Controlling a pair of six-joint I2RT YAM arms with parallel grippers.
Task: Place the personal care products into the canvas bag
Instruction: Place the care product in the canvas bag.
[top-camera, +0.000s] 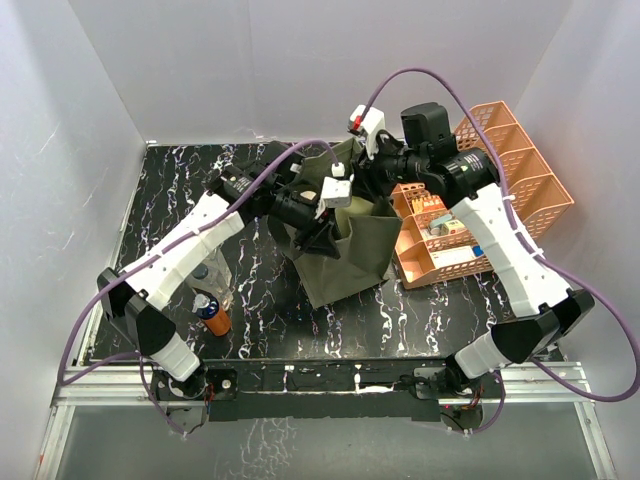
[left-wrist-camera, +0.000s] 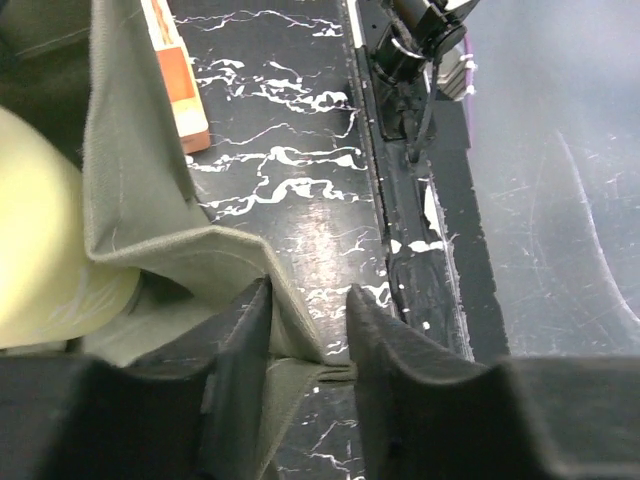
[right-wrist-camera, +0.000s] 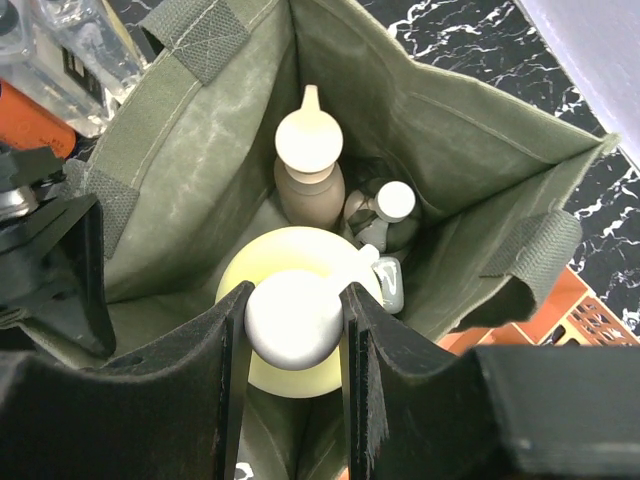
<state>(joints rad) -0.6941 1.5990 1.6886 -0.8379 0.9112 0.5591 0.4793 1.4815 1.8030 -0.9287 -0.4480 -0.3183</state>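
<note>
The olive-green canvas bag (top-camera: 350, 262) stands open at mid-table. My right gripper (right-wrist-camera: 295, 322) is down in its mouth, shut on the white cap (right-wrist-camera: 295, 318) of a pale yellow bottle (right-wrist-camera: 262, 282). A tan bottle with a beige cap (right-wrist-camera: 308, 172) and a clear bottle with a white cap (right-wrist-camera: 388, 215) stand inside the bag (right-wrist-camera: 200, 170). My left gripper (left-wrist-camera: 308, 330) is closing on the bag's rim (left-wrist-camera: 290, 330) at a corner; the yellow bottle (left-wrist-camera: 40, 260) shows beside it. An orange bottle with a blue-white top (top-camera: 212, 313) and a clear bottle (top-camera: 214, 280) stand on the table left of the bag.
The orange lattice tray organizer (top-camera: 480, 200) stands right of the bag, close against it; its edge shows in the left wrist view (left-wrist-camera: 175, 85) and the right wrist view (right-wrist-camera: 590, 320). The two arms meet over the bag. White walls enclose the table.
</note>
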